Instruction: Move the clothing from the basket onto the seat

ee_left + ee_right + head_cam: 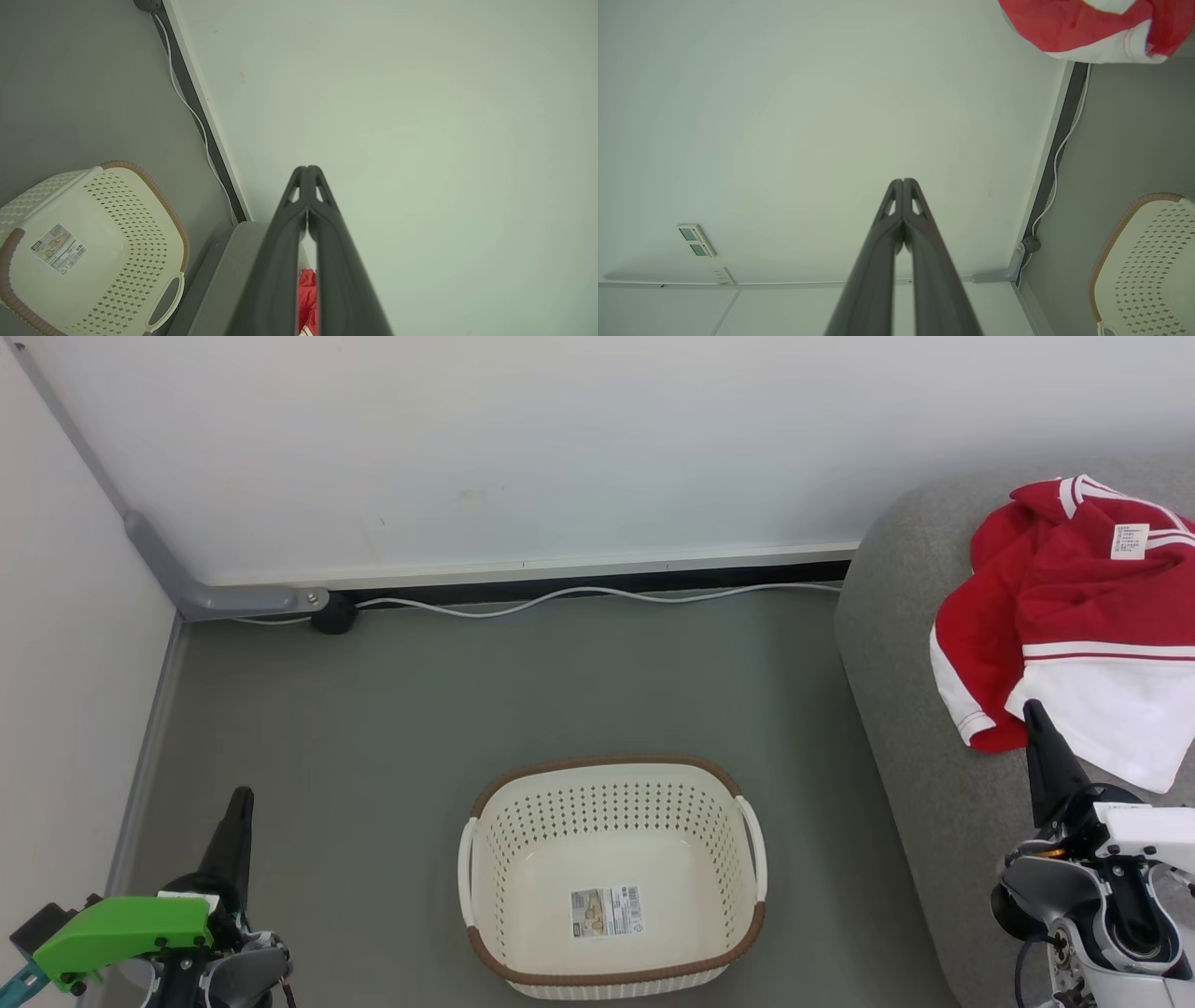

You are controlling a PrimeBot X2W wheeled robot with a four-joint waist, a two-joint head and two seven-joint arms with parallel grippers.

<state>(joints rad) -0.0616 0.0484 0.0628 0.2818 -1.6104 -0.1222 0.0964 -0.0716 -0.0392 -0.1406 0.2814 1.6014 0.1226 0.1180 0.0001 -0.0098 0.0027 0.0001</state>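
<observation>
The right claw [903, 183] is empty, fingers pressed together, aimed at the white wall [831, 93]. Red-and-white clothing [1083, 25] upper right; basket [1143, 270] lower right on grey floor [1134, 130].

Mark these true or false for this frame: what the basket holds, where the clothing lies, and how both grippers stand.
1. The cream-white perforated plastic basket holds red garments. False: it is empty but for a sticker on its bottom.
2. The red and white fabric clothing lies on the grey upholstered sofa. True.
3. The left gripper has its fingers wide apart. False: they are pressed together, holding nothing.
4. The right gripper is shut and empty. True.
5. The basket stands on the sofa. False: it stands on the grey floor beside it.
</observation>
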